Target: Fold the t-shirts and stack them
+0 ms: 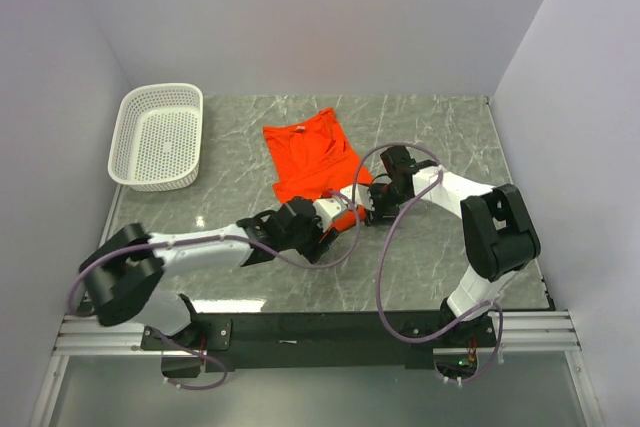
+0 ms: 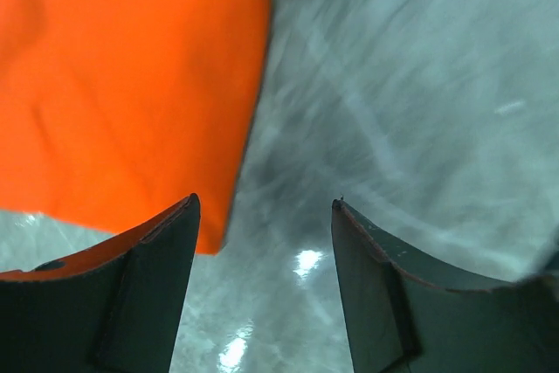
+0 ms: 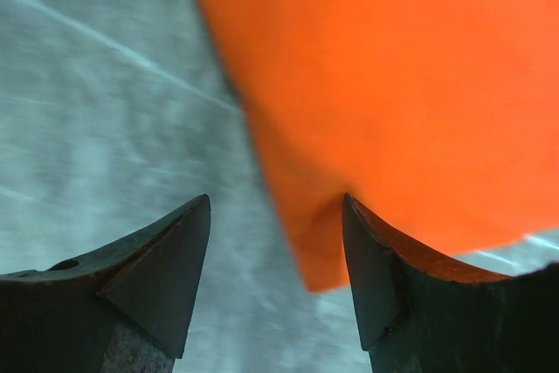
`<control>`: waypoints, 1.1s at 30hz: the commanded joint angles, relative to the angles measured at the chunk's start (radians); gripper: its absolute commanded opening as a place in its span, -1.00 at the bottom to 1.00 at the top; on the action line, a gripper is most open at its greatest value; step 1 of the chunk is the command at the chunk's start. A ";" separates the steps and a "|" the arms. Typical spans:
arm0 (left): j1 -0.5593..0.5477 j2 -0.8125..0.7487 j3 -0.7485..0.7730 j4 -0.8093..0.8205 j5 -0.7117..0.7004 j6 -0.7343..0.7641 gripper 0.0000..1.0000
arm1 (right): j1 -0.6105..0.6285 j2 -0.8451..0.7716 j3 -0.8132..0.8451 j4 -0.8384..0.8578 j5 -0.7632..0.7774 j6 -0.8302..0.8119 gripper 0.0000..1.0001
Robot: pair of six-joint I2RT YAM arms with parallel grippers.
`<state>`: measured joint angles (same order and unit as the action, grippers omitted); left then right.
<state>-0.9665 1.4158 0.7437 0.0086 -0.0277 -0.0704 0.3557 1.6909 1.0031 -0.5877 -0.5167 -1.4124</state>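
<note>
One orange-red t-shirt (image 1: 312, 155) lies partly folded on the grey marble table (image 1: 450, 257), its collar end toward the back. Both grippers meet at its near right corner. My left gripper (image 1: 345, 215) is open just above the table; in the left wrist view (image 2: 266, 203) a corner of the t-shirt and bare marble lie between its fingers, and the t-shirt (image 2: 122, 85) reaches past the left finger. My right gripper (image 1: 368, 209) is also open. In the right wrist view (image 3: 275, 198) a loose corner of the t-shirt (image 3: 393, 85) lies between the fingers, close to the right one, not pinched.
A white perforated basket (image 1: 158, 135) stands at the back left of the table. Walls close in the table on the left, back and right. The arms' purple cables (image 1: 385, 277) loop over the near part of the table.
</note>
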 commanded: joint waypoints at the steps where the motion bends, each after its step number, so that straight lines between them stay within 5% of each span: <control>1: 0.008 0.089 0.063 -0.033 -0.104 0.034 0.33 | -0.007 -0.007 0.006 0.121 0.037 -0.053 0.36; 10: 0.006 0.224 0.089 -0.019 -0.199 0.023 0.32 | 0.000 0.055 0.038 0.124 0.081 -0.057 0.29; 16: 0.008 0.278 0.132 -0.061 -0.267 -0.014 0.11 | 0.000 0.085 0.075 0.071 0.096 -0.057 0.01; 19: 0.006 0.275 0.129 -0.064 -0.259 -0.019 -0.26 | 0.003 0.101 0.109 0.019 0.096 -0.045 -0.36; 22: 0.006 0.252 0.131 -0.068 -0.250 -0.023 -0.67 | 0.003 0.108 0.115 -0.032 0.096 -0.037 -1.00; 24: 0.005 0.230 0.128 -0.071 -0.206 -0.017 -0.97 | 0.000 0.084 0.101 -0.072 0.089 -0.045 -1.00; 33: -0.011 0.074 0.137 -0.242 0.208 -0.005 -0.99 | -0.015 -0.158 -0.050 -0.405 -0.005 -0.091 -1.00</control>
<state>-0.9665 1.5780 0.8478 -0.1635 -0.0139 -0.0681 0.3424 1.6585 1.0172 -0.7830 -0.4484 -1.4612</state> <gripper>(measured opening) 0.028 0.019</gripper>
